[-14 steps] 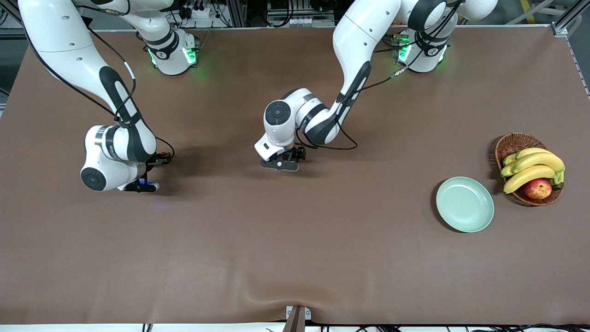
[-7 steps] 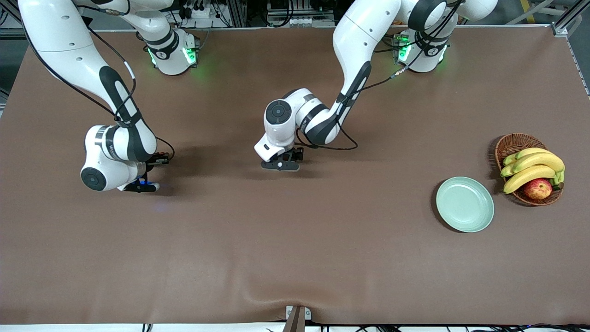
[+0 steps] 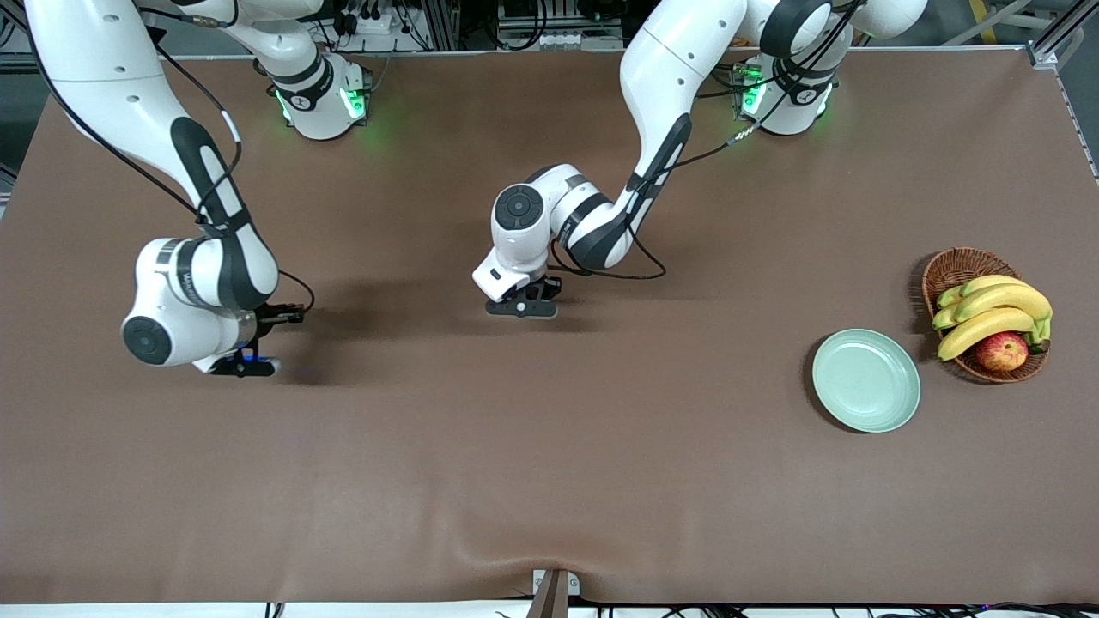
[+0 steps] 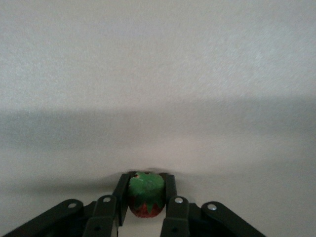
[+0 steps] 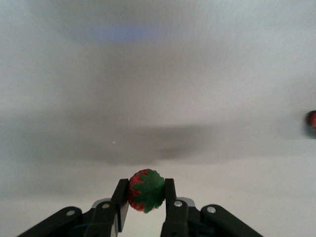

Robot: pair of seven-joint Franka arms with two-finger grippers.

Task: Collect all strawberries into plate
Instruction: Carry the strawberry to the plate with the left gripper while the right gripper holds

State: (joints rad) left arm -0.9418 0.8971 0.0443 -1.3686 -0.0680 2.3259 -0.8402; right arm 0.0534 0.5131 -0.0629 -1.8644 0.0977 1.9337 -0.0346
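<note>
Both arms are picking up berries. The left end effector (image 4: 144, 205) is pinching a strawberry (image 4: 145, 194) low over the mid bench (image 3: 549, 481). The right end effector (image 5: 146, 197) is pinching another strawberry (image 5: 146, 190) over the right arm's end. A third red thing (image 5: 311, 120), maybe a berry, is lying near it. Next, I think: lift both & carry to the plate (image 3: 865, 380) w/o squashing. The plate is holding nothing. The basket (image 3: 953, 268) beside it is holding bananas (image 3: 992, 309) & an apple (image 3: 1001, 351).

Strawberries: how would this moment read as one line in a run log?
left gripper: shut on strawberry | right gripper: shut on second strawberry | third strawberry: on table | plate: holds no berries
</note>
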